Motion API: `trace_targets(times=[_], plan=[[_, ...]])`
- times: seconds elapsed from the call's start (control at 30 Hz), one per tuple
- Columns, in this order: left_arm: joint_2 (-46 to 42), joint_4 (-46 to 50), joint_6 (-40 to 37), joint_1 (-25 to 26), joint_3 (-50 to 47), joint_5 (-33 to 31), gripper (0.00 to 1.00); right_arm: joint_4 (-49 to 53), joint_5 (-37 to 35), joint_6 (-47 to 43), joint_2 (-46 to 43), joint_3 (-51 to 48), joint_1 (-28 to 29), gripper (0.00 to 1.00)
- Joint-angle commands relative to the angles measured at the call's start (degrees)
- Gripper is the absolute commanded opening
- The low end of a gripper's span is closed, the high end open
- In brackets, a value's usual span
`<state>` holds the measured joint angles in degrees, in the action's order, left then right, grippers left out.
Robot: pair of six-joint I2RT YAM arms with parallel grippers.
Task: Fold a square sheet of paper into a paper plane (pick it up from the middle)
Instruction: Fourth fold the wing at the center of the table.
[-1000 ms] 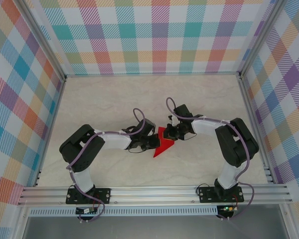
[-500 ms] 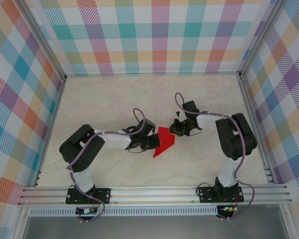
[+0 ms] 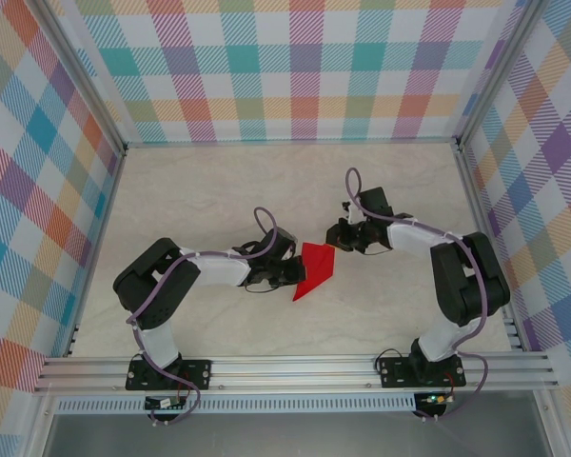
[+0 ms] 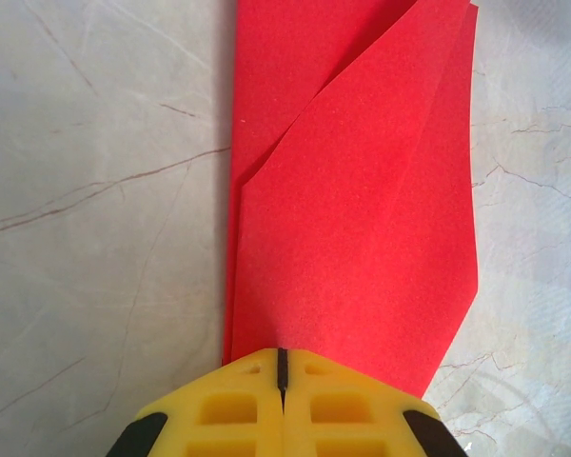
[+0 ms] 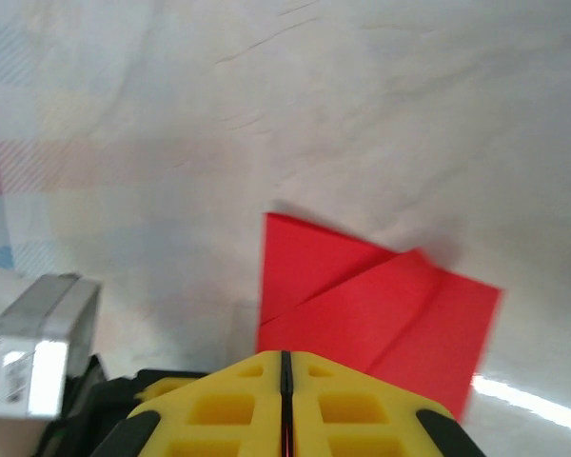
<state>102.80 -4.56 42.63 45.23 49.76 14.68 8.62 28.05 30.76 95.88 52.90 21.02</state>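
On the pale marbled desk, the half-folded red sheet lies mid-desk. The closed left tool seems to pin its edge. The closed right tool hovers beside its far corner. Folding is midway, and the next flap likely needs a firmly pinned sheet.

Place: a robotics lab test cell, built for recording.
Enclosure: plaid-printed panels close off the back and both sides, held in aluminium posts.
Desk: a pale, marble-patterned desk forms the floor of the cell.
Mounting: left arm and right arm stand on black base plates bolted to an aluminium rail at the near edge.
Wiring: purple cables loop along both arms.
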Motion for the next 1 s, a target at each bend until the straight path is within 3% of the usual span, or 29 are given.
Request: trace_targets(times=[0.0, 0.27, 0.67, 0.97], plan=[[2.9, 11.3, -0.3, 0.0, -1.9, -2.2, 0.00, -0.9, 2.6, -1.2, 1.1, -1.8, 2.4, 0.09], [3.0, 12.3, -0.2, 0.2, -1.8, -2.5, 0.00, 0.1, 5.0, -3.4, 7.4, 0.4, 4.0, 0.09], [3.5, 13.7, -0.9, 0.4, -1.2, -2.4, 0.00, 7.1, -4.6, -1.8, 13.6, 6.1, -0.9, 0.08], [3.5, 14.0, -1.1, 0.4, -1.5, -2.5, 0.00, 7.9, -7.9, 1.9, 14.3, 9.3, -3.7, 0.08]])
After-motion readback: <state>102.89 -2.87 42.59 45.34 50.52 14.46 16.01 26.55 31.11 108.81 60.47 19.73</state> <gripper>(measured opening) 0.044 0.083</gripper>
